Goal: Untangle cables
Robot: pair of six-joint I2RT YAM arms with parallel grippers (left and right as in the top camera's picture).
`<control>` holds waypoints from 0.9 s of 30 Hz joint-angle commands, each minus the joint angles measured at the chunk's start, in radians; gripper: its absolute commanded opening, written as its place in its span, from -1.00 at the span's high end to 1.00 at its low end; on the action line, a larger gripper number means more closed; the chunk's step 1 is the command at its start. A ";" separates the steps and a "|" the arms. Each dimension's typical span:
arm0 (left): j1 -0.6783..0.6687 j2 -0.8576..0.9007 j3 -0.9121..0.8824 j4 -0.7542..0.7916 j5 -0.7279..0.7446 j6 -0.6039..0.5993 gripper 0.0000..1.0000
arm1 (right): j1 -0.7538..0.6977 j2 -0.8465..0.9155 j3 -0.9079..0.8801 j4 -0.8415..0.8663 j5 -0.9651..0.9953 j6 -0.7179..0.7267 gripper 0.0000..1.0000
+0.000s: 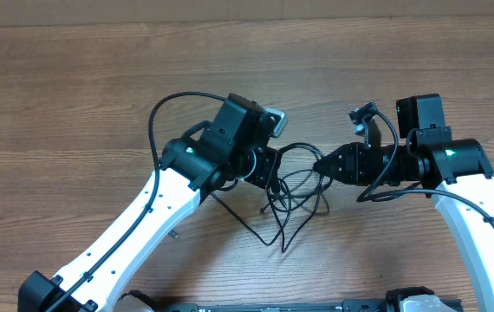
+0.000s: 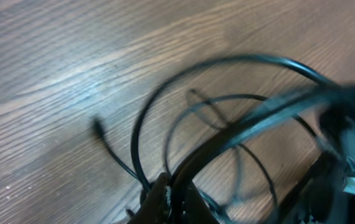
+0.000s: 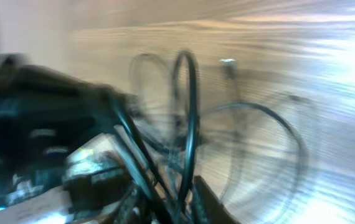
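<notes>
nearest lens: left claw point(image 2: 176, 200), at the bottom of my left wrist view, with the cables point(image 2: 227, 74) arching up out of it
left claw: fingers together, pinched on a strand of the cables
right claw point(image 1: 323, 165): nosed into the tangle from the right. That wrist view is smeared. Strands run past the fingers, but I can't tell if it's apart or clamped.
cables: one knot of thin black loops over the middle of the desk point(image 1: 74, 69), nearer the near edge than the far one, strung between my two claws. Tails hang in the air toward the near edge.
loose ends: a black plug point(image 2: 98, 127) hangs in the air beside the loops. A silver plug point(image 3: 227, 64) shows beyond the loops in the right wrist view.
progress (my read): early. The loops cross each other several times and nothing is separated yet.
risk 1: if I pull both claws apart while the crossings are live, the knot cinches tighter. Cause: I'd be tensioning a closed loop instead of feeding an end through.
risk 2: the right claw may have no strand, or more than one. Cause: grip unconfirmed. It would either slip off or drag the whole bundle.
risk 3: a plug could snag inside a loop. Cause: the ends lie close to the open loops.
risk 4: a strand could catch on my own arm wiring. Cause: the tangle sits right against both wrists.
risk 5: the blur hides the crossings. Cause: fast motion. Slow down before the next pull.
</notes>
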 commanded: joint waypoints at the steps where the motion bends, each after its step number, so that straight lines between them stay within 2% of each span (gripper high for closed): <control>1: 0.048 -0.079 -0.008 0.006 -0.003 -0.034 0.91 | 0.004 -0.001 0.005 -0.002 0.287 0.119 0.54; 2: 0.062 -0.095 -0.008 0.009 -0.002 -0.056 0.92 | 0.004 -0.001 0.001 -0.002 0.298 0.133 0.43; 4: 0.089 -0.124 -0.008 0.015 -0.002 -0.108 0.92 | 0.004 -0.001 -0.006 -0.002 0.296 0.152 0.09; 6: 0.116 -0.152 -0.008 0.016 -0.003 -0.153 0.92 | 0.004 -0.001 -0.009 -0.012 0.248 0.156 -0.05; 12: 0.129 -0.161 -0.008 0.014 -0.003 -0.227 0.92 | 0.019 -0.001 -0.011 -0.016 0.022 0.155 -0.13; 15: 0.127 -0.161 -0.008 0.014 0.019 -0.230 0.92 | 0.058 -0.001 -0.011 0.007 -0.003 0.161 -0.29; 17: 0.128 -0.161 -0.008 0.019 0.050 -0.211 0.91 | 0.097 0.000 -0.011 0.041 0.017 0.198 -0.47; 19: 0.130 -0.164 -0.005 0.022 0.078 -0.149 0.91 | 0.138 0.002 -0.011 0.077 0.073 0.271 -0.49; 22: 0.146 -0.188 0.019 0.021 0.121 -0.082 0.92 | 0.214 0.023 -0.011 0.130 0.257 0.413 -0.55; 27: 0.180 -0.269 0.071 0.020 0.160 -0.026 0.92 | 0.257 0.073 -0.011 0.214 0.346 0.443 -0.55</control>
